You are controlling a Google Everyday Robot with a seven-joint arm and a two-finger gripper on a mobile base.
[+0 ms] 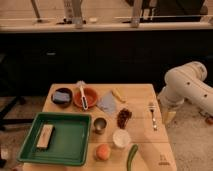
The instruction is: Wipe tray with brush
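Note:
The green tray [70, 139] lies at the front left of the wooden table, with a tan block [45, 136] on its left side. The white brush [83, 96] lies across the orange bowl [91, 95] behind the tray, its head towards the back. My gripper [168, 115] hangs at the end of the white arm [187, 85], just off the table's right edge, far from both the brush and the tray.
A dark bowl [62, 96], a grey cloth [107, 103], a metal cup [100, 125], a white cup [120, 138], an orange fruit [103, 151], a green vegetable [132, 157] and a fork [152, 115] share the table. A dark counter stands behind.

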